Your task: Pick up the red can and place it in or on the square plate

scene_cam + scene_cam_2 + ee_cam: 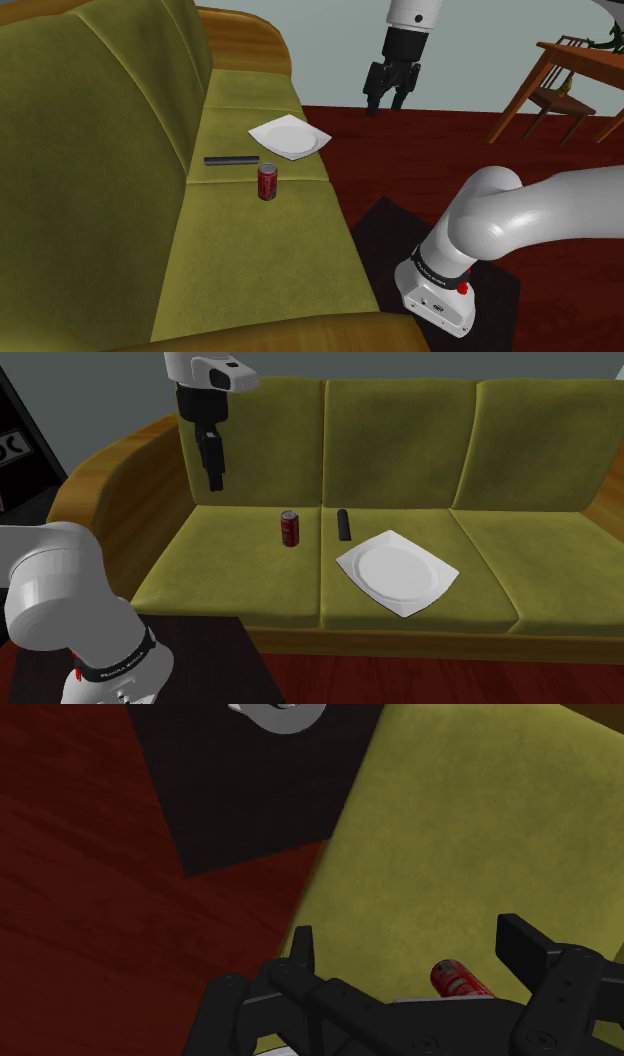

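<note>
Red can (267, 182) stands upright (long axis vertical) on the sofa (250, 262); gripper (388, 102) hangs well apart, jaws spread wide.

One end of the red can (455, 976) is hidden behind the black body of the hand (410, 942). The writing on the can is too small to read. Far past the hand, the arm base (285, 716) is cut off by the picture's edge. In the shoulder view, the arm (414, 12) above the hand is cut off too. The dark bar (231, 160), farther from the hand than the can, is too small to name.
</note>
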{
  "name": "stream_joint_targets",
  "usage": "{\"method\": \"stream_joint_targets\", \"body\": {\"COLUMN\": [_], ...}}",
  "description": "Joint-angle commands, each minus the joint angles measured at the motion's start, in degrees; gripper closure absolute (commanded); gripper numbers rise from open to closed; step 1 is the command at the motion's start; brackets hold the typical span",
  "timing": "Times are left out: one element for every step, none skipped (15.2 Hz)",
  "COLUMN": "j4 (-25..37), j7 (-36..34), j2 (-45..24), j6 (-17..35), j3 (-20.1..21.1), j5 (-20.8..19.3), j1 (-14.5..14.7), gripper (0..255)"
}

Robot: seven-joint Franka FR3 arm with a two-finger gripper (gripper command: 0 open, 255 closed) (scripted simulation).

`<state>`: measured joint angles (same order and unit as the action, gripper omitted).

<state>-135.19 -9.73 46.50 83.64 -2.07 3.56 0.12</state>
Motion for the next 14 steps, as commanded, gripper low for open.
{"method": "stream_joint_targets", "body": {"j4": [0.0,-0.9,-1.7,-2.4,-3.1,-3.7,-4.1,-4.5,-4.8,-5.1,-5.2,-5.2,-5.2,-5.1], "j7": [0.0,-0.6,-1.2,-1.8,-2.5,-3.1,-3.7,-4.3,-4.9,-5.5,-6.1,-6.8,-7.4,-8.1], "j2": [0.0,-0.9,-1.9,-2.9,-4.1,-5.4,-6.7,-8.1,-9.6,-11.2,-12.8,-14.5,-16.3,-18.2], "j6": [0.0,2.0,4.1,6.1,8.2,10.2,12.3,14.3,16.3,18.4,20.4,22.4,24.3,26.2], "j3": [0.0,0.7,1.3,2.0,2.7,3.3,4.0,4.7,5.3,6.0,6.6,7.2,7.8,8.5], "j5": [0.0,0.4,0.7,1.0,1.3,1.6,1.9,2.1,2.3,2.5,2.6,2.7,2.8,2.8], "j1": [0.0,0.2,0.3,0.5,0.6,0.8,0.9,1.0,1.2,1.3,1.4,1.5,1.6,1.6], "gripper": [0,0,0,0,0,0,0,0,0,0,0,0,0,0]}}
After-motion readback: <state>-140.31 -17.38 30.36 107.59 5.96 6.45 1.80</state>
